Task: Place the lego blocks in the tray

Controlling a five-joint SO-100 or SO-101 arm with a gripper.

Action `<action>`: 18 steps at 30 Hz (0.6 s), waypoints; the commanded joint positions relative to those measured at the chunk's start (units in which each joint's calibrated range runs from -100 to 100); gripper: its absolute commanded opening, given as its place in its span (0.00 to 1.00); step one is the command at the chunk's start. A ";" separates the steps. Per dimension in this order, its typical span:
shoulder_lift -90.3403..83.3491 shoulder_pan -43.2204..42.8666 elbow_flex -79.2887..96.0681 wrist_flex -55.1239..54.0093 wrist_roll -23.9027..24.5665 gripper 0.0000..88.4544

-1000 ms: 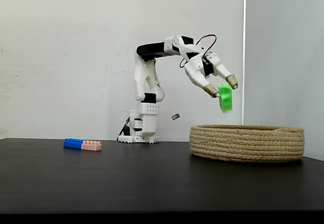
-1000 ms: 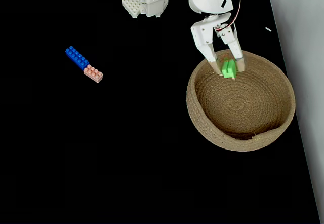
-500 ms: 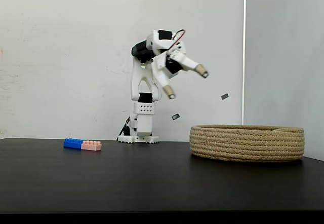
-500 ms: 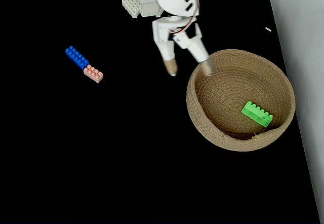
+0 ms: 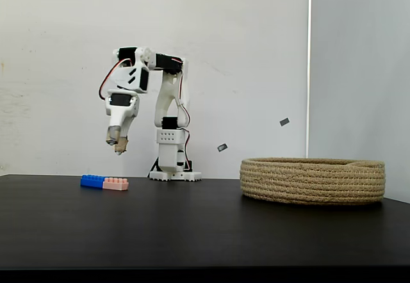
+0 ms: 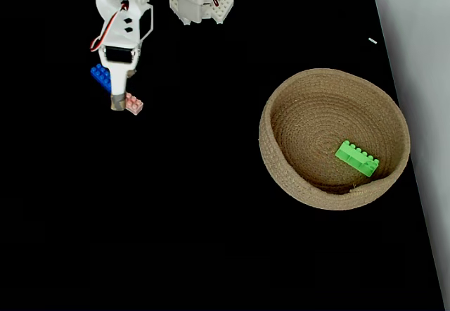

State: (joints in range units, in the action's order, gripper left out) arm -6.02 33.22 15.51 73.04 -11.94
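Now the green brick [image 6: 357,158] lies flat inside the tray [image 6: 280,172], toward its near right wall; two bricks are left on the table [image 6: 197,205], the blue brick [image 6: 100,77] and the pink brick [image 6: 133,104], joined end to end in a short diagonal row at the far left. In the side-on fixed view they sit as one low bar, blue [image 5: 92,181] on the left and pink [image 5: 116,183] on the right, well apart from the tray [image 5: 313,180]; the fingers [image 5: 117,144] hang above them, clear of the studs, pointing down. From above the fingers [image 6: 118,101] cover the seam between the two bricks; they are spread apart with nothing between them.

The step in hand is judged to be the second pick; to do it well the fingers should stay spread while descending, turn so they straddle the bar across its narrow width rather than along the diagonal, and come straight down. Closing near the seam may lift both bricks at once, but the joint could part; gripping squarely on one brick is safer. Lift high enough to clear the tray's rim.
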 commanded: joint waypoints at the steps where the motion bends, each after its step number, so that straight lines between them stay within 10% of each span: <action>1: 2.75 2.64 -6.89 2.14 3.37 0.38; 18: 7.57 0.91 -5.07 1.64 9.18 0.34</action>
State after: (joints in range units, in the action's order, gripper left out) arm 2.63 34.45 11.27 76.21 -3.30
